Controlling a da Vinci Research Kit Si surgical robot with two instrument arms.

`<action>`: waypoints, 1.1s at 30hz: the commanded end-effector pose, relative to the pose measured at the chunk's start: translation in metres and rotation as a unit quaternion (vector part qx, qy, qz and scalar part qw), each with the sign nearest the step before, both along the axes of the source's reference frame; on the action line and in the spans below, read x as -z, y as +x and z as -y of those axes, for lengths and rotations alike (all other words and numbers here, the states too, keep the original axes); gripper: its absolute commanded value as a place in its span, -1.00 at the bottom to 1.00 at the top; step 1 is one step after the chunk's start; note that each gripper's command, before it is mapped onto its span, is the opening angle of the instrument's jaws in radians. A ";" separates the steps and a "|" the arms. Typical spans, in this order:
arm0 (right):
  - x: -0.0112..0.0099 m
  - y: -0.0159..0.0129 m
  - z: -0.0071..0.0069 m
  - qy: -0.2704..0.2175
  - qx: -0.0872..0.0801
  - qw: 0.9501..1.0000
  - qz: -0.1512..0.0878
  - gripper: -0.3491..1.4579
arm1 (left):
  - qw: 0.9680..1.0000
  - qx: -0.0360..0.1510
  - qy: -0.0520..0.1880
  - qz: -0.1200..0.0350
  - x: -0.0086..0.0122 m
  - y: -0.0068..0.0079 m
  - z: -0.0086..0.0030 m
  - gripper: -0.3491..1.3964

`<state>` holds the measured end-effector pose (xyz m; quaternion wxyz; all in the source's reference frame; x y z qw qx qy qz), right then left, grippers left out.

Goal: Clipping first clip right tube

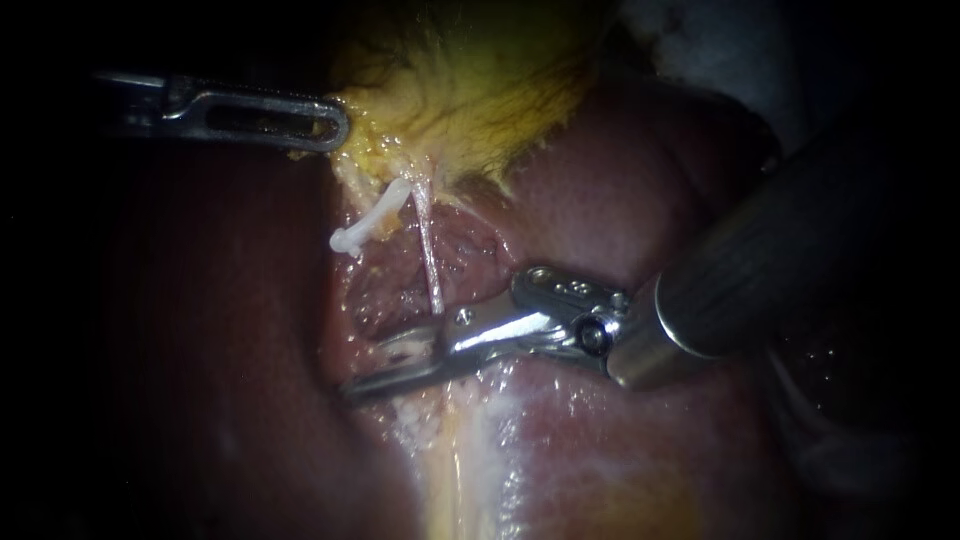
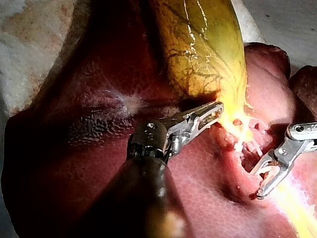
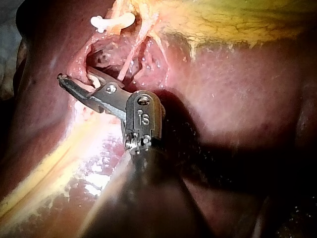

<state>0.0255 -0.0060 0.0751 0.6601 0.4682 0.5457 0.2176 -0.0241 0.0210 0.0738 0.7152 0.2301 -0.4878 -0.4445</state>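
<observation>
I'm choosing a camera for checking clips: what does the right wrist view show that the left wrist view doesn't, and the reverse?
Only the right wrist view: a white clip sitting in the tissue ahead of the right instrument; I cannot make it out in the other view.
Only the left wrist view: the left instrument, its claw gripping the edge of the gallbladder, and most of that yellow body.
Both: the right instrument with its claw open, and the liver around it.

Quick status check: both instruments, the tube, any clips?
Left instrument: jaws shut on the gallbladder edge.
Right instrument: jaws open, just below the right tube.
Right tube: straight, bare, no clip on it.
White clip: closed, left of the right tube.
</observation>
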 end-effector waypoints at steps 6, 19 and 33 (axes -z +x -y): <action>-0.0002 0.0002 -0.0003 -0.007 -0.007 1.000 0.020 -0.17 | 1.000 0.000 0.000 0.000 0.0000 0.0000 0.0000 -1.00; -0.0013 0.0000 -0.0017 -0.117 -0.029 0.985 0.124 0.05 | 1.000 0.000 0.000 0.000 0.0001 0.0001 0.0001 -1.00; -0.0004 -0.0019 -0.0039 -0.167 -0.038 0.968 0.181 0.05 | 1.000 0.000 0.000 0.000 0.0001 0.0002 0.0001 -1.00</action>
